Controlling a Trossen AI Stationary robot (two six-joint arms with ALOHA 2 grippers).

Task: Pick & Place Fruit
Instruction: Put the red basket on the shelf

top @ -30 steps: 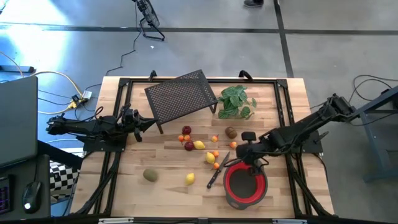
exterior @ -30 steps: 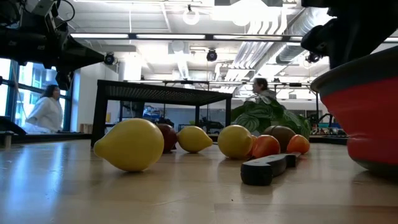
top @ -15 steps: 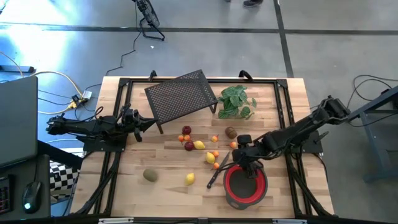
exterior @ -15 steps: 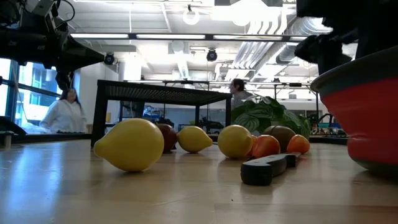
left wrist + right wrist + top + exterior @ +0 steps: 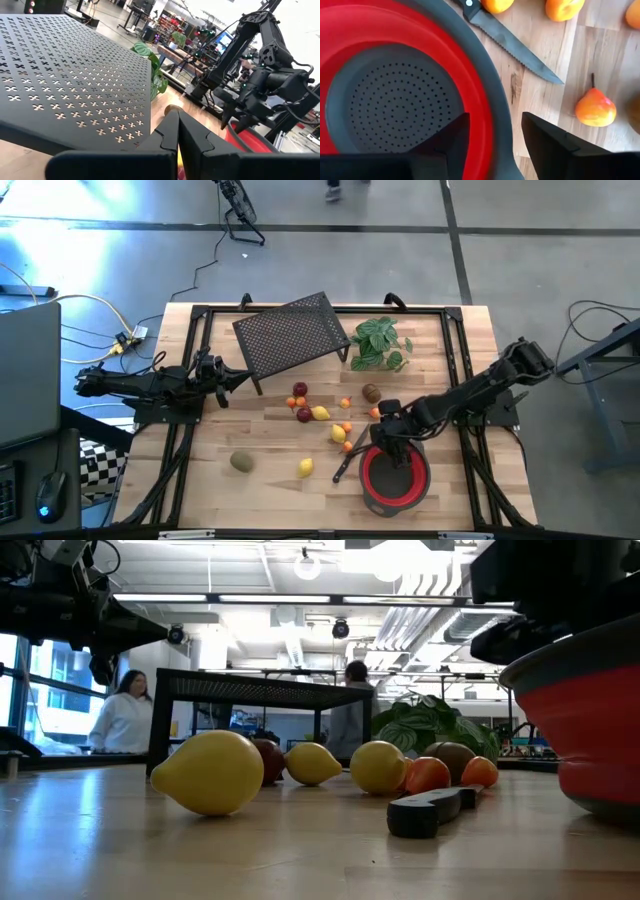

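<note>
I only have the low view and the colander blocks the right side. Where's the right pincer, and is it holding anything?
Observer: The right pincer hangs over the red colander's rim, on the side nearest the knife. Its fingers are apart with the rim between them, not yet gripped.
Operator: Any fruit in the colander?
Observer: None in the part the right wrist view shows, only the bare perforated bottom.
Operator: Left arm?
Observer: The left pincer is shut, waiting near the table's left edge beside the black perforated rack.
</note>
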